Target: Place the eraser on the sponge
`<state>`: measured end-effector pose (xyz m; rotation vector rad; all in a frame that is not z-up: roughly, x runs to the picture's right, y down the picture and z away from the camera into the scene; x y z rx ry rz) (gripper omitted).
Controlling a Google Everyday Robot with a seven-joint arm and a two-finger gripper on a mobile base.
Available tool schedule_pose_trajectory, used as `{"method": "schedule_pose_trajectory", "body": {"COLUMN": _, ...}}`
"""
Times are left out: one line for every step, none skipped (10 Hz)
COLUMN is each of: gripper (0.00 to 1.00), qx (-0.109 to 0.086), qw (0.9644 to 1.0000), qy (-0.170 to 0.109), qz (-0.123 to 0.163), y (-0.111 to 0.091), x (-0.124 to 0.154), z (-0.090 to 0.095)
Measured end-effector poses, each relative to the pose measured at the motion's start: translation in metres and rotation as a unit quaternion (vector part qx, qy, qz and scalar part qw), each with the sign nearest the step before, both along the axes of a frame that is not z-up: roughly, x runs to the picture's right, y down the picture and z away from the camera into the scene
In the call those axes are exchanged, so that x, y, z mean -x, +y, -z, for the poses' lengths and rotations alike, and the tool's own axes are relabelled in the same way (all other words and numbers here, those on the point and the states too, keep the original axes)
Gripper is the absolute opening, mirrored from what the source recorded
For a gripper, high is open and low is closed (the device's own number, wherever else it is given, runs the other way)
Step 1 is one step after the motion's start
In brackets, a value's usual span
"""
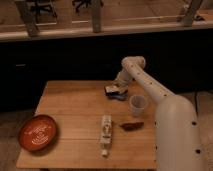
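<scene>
You find the gripper (119, 83) just above the centre of the frame, at the far edge of the table (70, 107), pointing down at the eraser (112, 90). The eraser lies w/ its pale top up and its dark edge visible. The blue sponge (120, 97) shows directly under it and to its lower right, so the eraser seems to rest on the sponge, or at least to overlap it. In my judgement the gripper is so low there because it is either setting the eraser down or letting it go. The gripper is nearly closed, but whether it grips the eraser or is only close to it, I cannot tell. The cup (137, 104) stands very near, lower right of the sponge, so pls mind it.
</scene>
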<state>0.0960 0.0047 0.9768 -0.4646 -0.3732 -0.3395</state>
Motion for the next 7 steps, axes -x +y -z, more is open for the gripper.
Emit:
{"method": "schedule_pose_trajectory", "body": {"gripper": 0.15, "qx": 0.002, "qw": 1.0000, "qy": -0.004, "qz": 0.001, "y": 0.0001, "x": -0.0009, "z": -0.0002}}
{"method": "schedule_pose_trajectory", "body": {"gripper": 0.26, "qx": 0.006, "qw": 0.9999, "qy": -0.013, "qz": 0.003, "y": 0.0016, "x": -0.0006, "z": -0.0007}}
{"method": "schedule_pose_trajectory", "body": {"gripper": 0.38, "qx": 0.009, "qw": 0.9998, "qy": -0.019, "qz": 0.004, "y": 0.0025, "x": -0.0005, "z": -0.0009}}
{"method": "schedule_pose_trajectory", "body": {"gripper": 0.47, "qx": 0.010, "qw": 0.9997, "qy": -0.022, "qz": 0.005, "y": 0.0032, "x": -0.0001, "z": -0.0010}}
{"method": "schedule_pose_trajectory", "body": {"gripper": 0.54, "qx": 0.010, "qw": 0.9997, "qy": -0.024, "qz": 0.007, "y": 0.0036, "x": 0.0003, "z": -0.0009}}
{"method": "schedule_pose_trajectory", "body": {"gripper": 0.65, "qx": 0.009, "qw": 0.9995, "qy": -0.028, "qz": 0.008, "y": 0.0044, "x": 0.0004, "z": -0.0006}}
{"method": "schedule_pose_trajectory", "body": {"gripper": 0.76, "qx": 0.009, "qw": 0.9994, "qy": -0.033, "qz": 0.010, "y": 0.0055, "x": -0.0006, "z": 0.0000}}
